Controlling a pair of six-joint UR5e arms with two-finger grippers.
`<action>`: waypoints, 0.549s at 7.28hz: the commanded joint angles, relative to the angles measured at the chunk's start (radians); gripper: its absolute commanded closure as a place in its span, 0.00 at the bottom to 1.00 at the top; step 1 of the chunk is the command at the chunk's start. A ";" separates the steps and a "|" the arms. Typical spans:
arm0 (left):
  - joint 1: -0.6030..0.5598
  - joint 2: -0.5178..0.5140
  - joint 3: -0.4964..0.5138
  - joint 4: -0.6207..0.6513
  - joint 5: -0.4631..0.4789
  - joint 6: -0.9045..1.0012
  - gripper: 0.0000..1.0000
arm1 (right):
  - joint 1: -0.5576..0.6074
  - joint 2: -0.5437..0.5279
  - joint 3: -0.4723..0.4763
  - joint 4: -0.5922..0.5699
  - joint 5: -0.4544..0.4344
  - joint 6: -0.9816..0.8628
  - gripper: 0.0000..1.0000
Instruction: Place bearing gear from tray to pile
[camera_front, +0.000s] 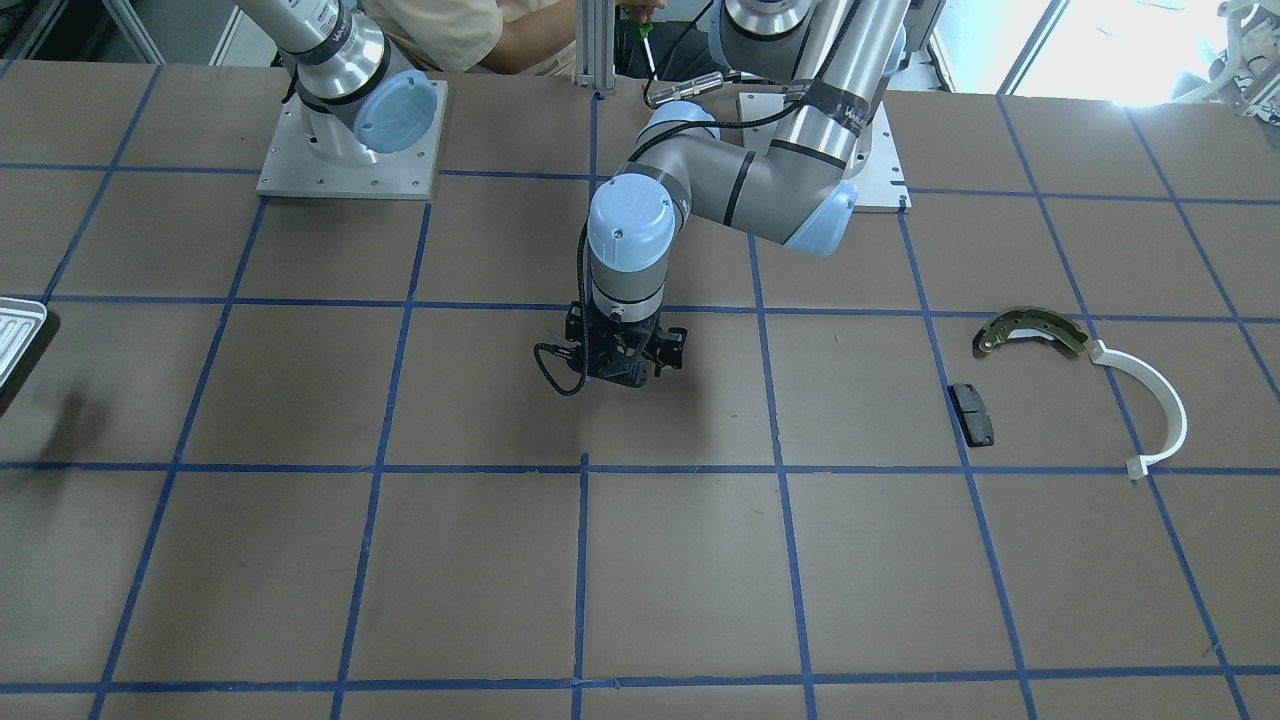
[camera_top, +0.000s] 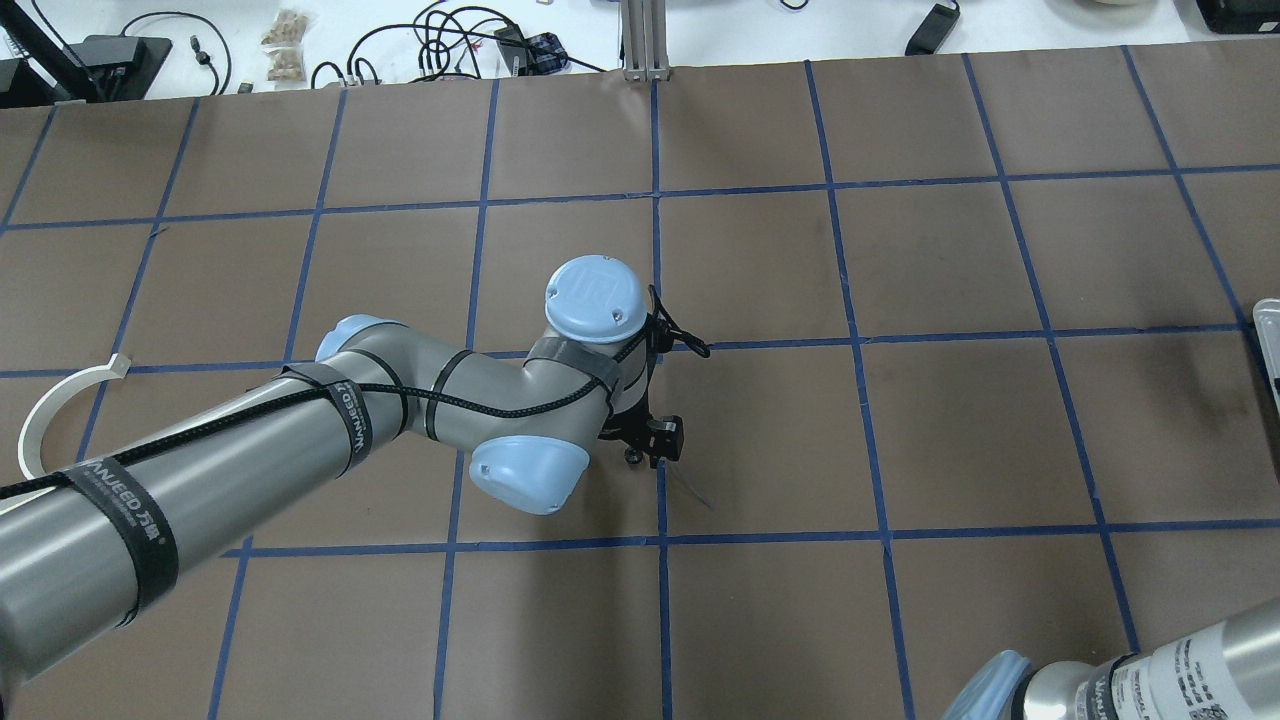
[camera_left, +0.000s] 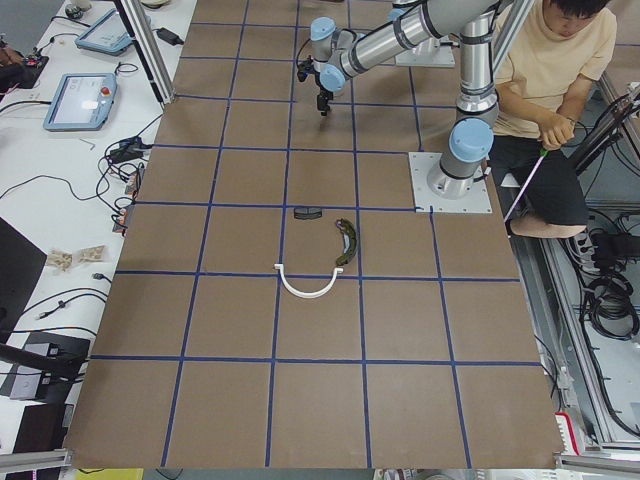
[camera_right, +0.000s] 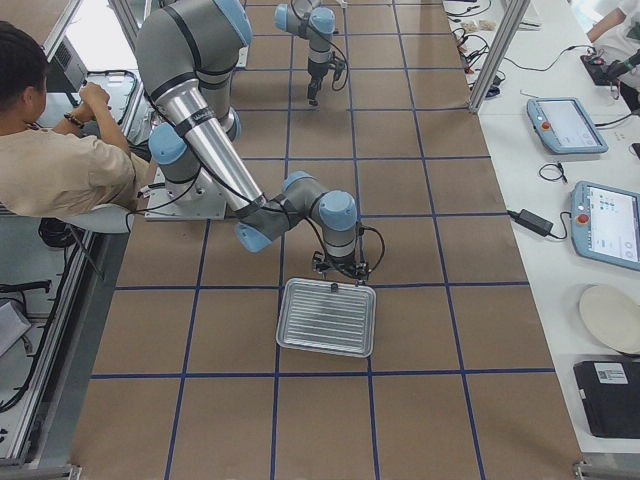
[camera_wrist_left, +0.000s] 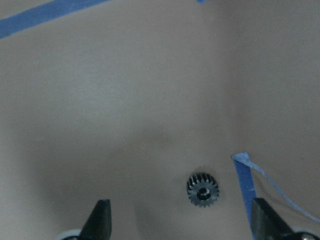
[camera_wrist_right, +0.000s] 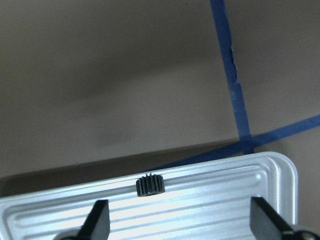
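Right gripper (camera_wrist_right: 179, 206) was held with fingers wide; the bearing gear (camera_wrist_right: 150, 186) was seen on the tray (camera_wrist_right: 280, 172), just ahead of the gap between them, by the rim. Left gripper (camera_wrist_left: 180, 212) was held wide too; a second gear (camera_wrist_left: 203, 190) was seen on the table (camera_wrist_left: 125, 100), between its fingers, off-centre.

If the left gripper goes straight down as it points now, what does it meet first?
Probably the small black gear on the table, between the open fingers of the left gripper; depth unclear.
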 joint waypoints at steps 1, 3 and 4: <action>-0.005 -0.008 0.002 0.001 0.003 0.004 0.17 | -0.028 0.046 -0.003 -0.009 0.000 -0.012 0.00; -0.006 -0.010 0.002 0.001 -0.001 0.015 0.41 | -0.028 0.046 0.001 -0.008 -0.005 -0.008 0.00; -0.005 -0.019 0.002 0.001 -0.002 0.014 0.60 | -0.028 0.046 0.006 -0.004 -0.003 -0.008 0.00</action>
